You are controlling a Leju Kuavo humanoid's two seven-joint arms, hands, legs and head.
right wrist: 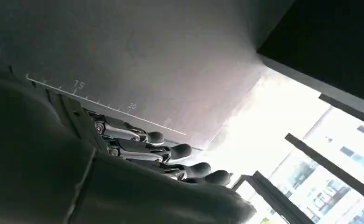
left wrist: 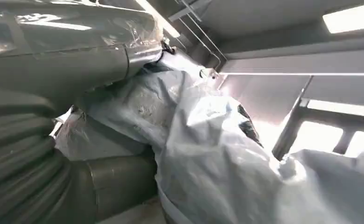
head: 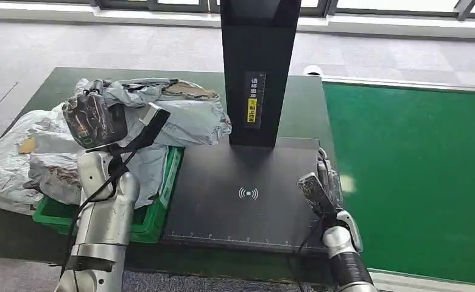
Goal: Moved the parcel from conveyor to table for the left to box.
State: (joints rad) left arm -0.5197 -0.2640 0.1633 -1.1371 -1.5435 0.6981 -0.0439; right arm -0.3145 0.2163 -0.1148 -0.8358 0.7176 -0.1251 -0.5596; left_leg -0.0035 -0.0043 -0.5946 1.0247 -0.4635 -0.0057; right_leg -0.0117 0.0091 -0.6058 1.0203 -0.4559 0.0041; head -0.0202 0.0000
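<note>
Here, the left hand (head: 95, 120) apparently grips a soft, crinkly grey parcel (head: 189, 115) by its near edge; right hand (head: 320, 185) holds nothing.

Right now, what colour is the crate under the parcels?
Green; the crate shows best in the head view.

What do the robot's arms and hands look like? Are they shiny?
Yes. The left arm is shiny silver with a black cable along it. The left hand has a dark, glossy back with coloured markings. The right arm is silver and black, and the right hand has dark fingers with rounded tips.
</note>
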